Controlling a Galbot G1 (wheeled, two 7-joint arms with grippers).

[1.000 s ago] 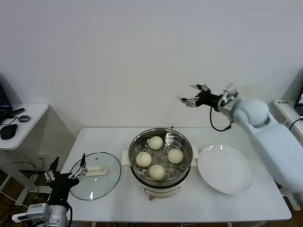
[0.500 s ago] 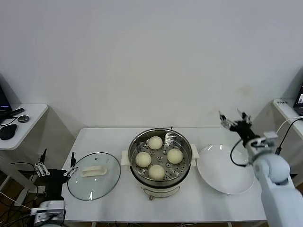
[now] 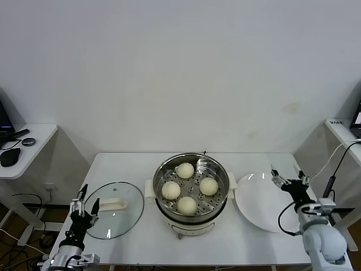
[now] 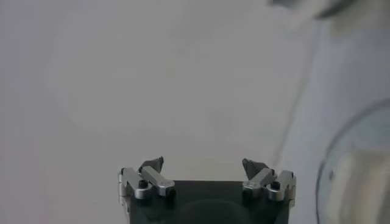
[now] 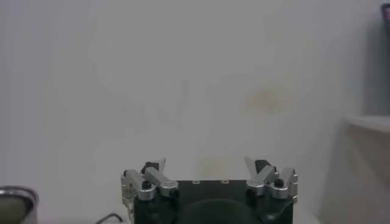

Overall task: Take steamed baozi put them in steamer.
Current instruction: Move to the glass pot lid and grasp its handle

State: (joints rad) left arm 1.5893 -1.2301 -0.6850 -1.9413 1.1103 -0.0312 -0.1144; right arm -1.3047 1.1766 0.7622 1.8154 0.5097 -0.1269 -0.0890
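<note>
Several cream-white steamed baozi [image 3: 185, 170] lie on the perforated tray inside the shiny steel steamer [image 3: 219, 172] at the table's middle. My left gripper [image 3: 89, 197] hovers well above the table's front left corner, beside the glass lid, open and holding nothing. My right gripper [image 3: 287, 176] is well above the table's right edge, just past the white plate, also open and holding nothing. The left wrist view shows the left gripper [image 4: 207, 164] facing a bare wall with its fingers wide apart. In the right wrist view the right gripper [image 5: 210, 164] is likewise spread, with the steamer's rim [image 5: 15, 204] at one side.
A round glass lid [image 3: 121, 217] with a white handle lies flat to the left of the steamer, and its edge [image 4: 359, 176] appears in the left wrist view. A flat white plate [image 3: 265, 206] sits to the right of the steamer. A side desk [image 3: 25, 148] stands at the far left.
My right arm has swung down from high behind the steamer to the table's right edge beside the plate. The left gripper has shifted slightly at the front left corner. Both stay open.
</note>
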